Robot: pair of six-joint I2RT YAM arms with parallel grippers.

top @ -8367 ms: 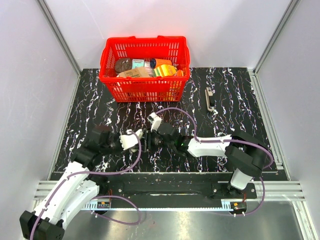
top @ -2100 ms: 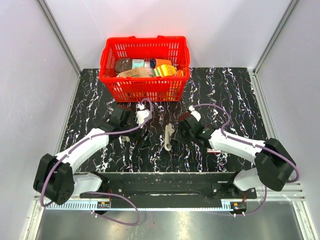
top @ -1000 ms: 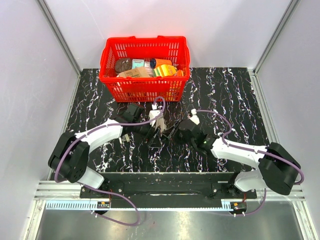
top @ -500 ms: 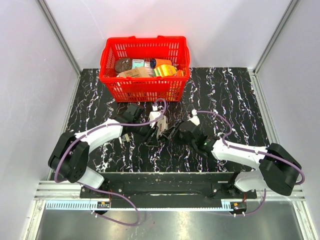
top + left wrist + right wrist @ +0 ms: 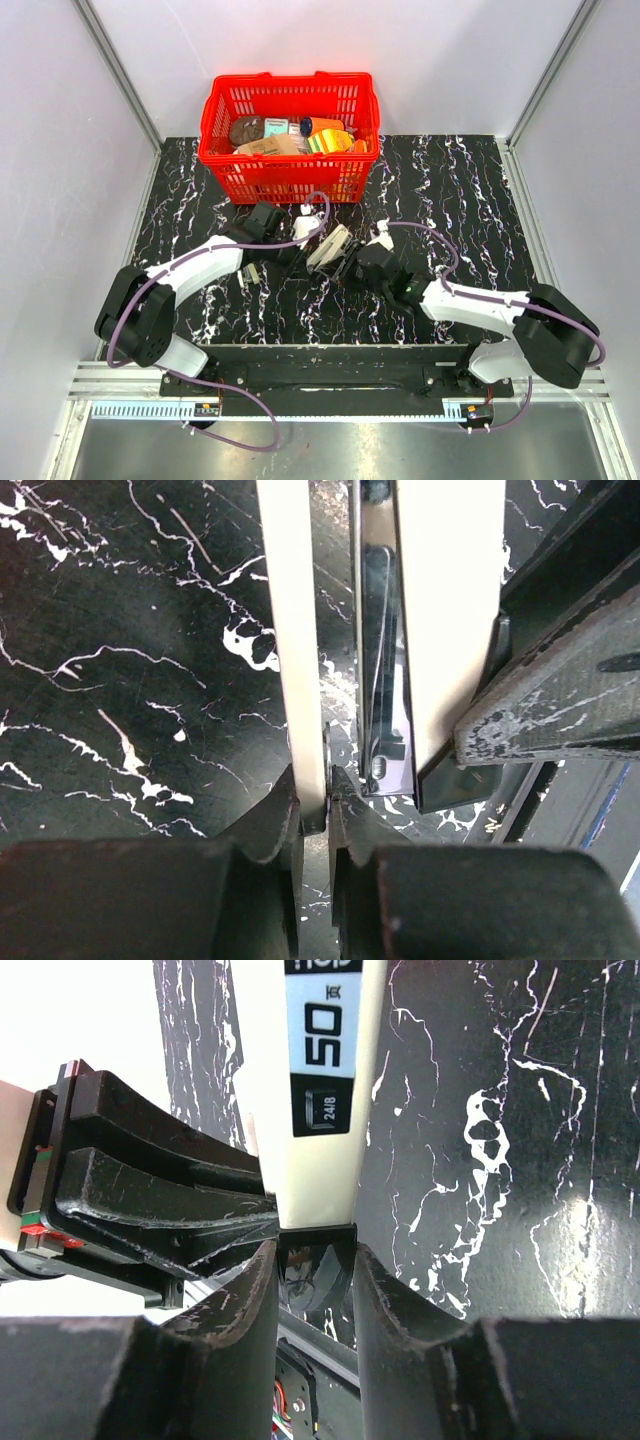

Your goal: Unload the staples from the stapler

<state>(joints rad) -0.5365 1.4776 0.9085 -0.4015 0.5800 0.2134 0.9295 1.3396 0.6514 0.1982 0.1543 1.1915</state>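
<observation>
The stapler (image 5: 329,245), slim with a pale body and black parts, is held between both grippers in the middle of the mat, in front of the basket. My left gripper (image 5: 311,247) is shut on a thin pale arm of the stapler (image 5: 290,630), with its jaws (image 5: 315,805) pinching the arm's end. A shiny metal channel (image 5: 385,680) lies between that arm and the wider pale part. My right gripper (image 5: 350,262) is shut on the stapler's black end (image 5: 315,1245), below the pale face marked "50" (image 5: 322,1050).
A red basket (image 5: 290,172) full of assorted goods stands at the back, just behind the grippers. The black marbled mat (image 5: 460,200) covers the table. White walls enclose the left, right and back sides.
Both grippers have closed in on the stapler from either side. It has gone from lying on the mat to being held between them, with its pale part now tilted up and to the right.
</observation>
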